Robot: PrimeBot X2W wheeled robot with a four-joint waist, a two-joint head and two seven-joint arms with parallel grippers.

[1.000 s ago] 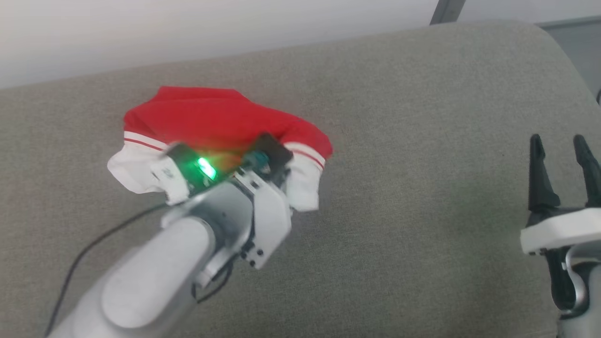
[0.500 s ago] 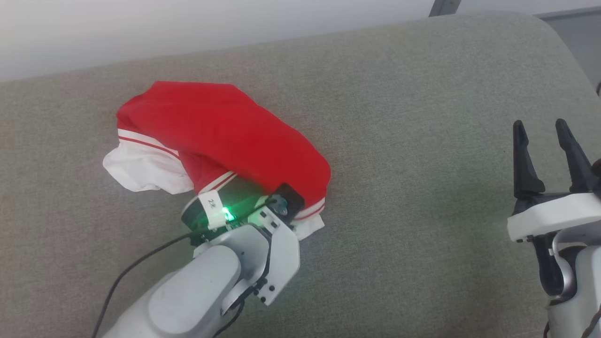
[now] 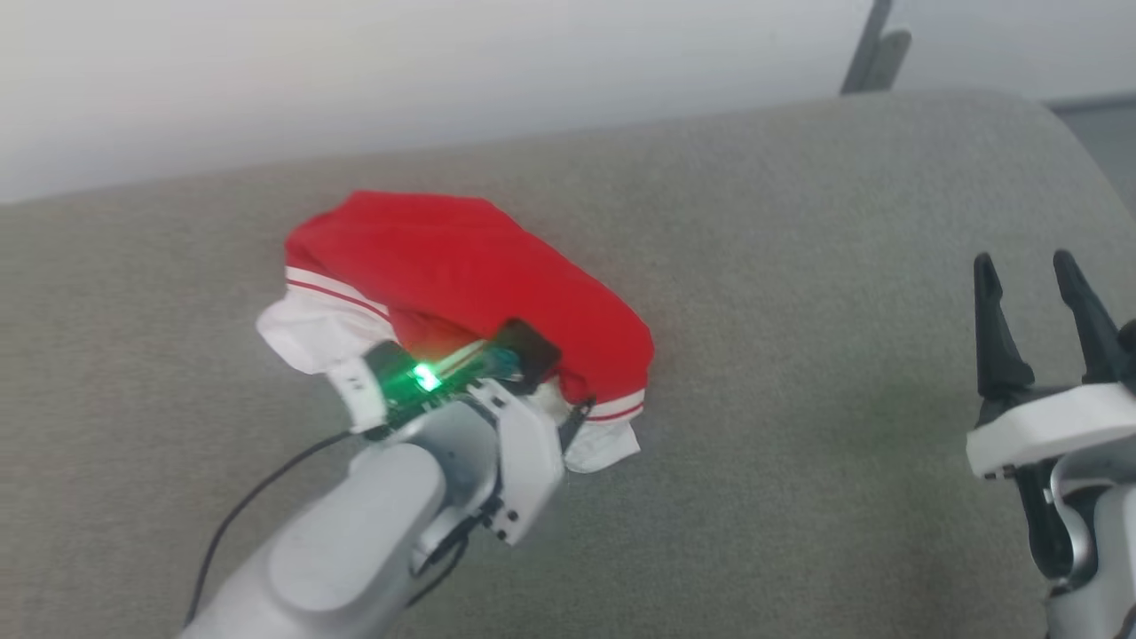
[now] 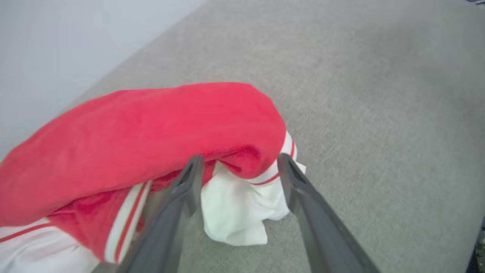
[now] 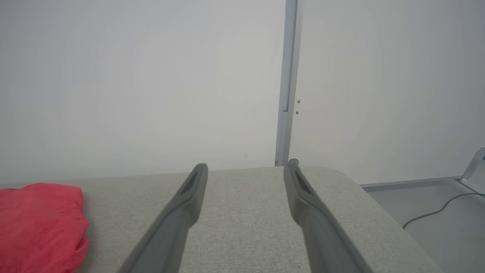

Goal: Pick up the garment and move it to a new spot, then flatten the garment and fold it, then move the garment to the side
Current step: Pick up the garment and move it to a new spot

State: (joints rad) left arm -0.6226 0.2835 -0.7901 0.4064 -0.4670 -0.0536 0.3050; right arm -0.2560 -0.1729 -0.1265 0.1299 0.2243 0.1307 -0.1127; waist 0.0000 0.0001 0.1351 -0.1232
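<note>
On the gray cushion (image 3: 799, 266), the left gripper (image 4: 237, 167) has just released the garment (image 3: 461, 266) (jaws apart, straddling its hem). Flattening likely comes next.

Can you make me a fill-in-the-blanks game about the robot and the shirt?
1. The shirt is mostly ____, with white striped trim.
2. It lies bunched up on a ____ cushion.
3. The left gripper has its fingers open on either side of a fold of the ____.
4. The right gripper is open off to the side and holds ____.

Missing words: red, grey, shirt, nothing.
</note>
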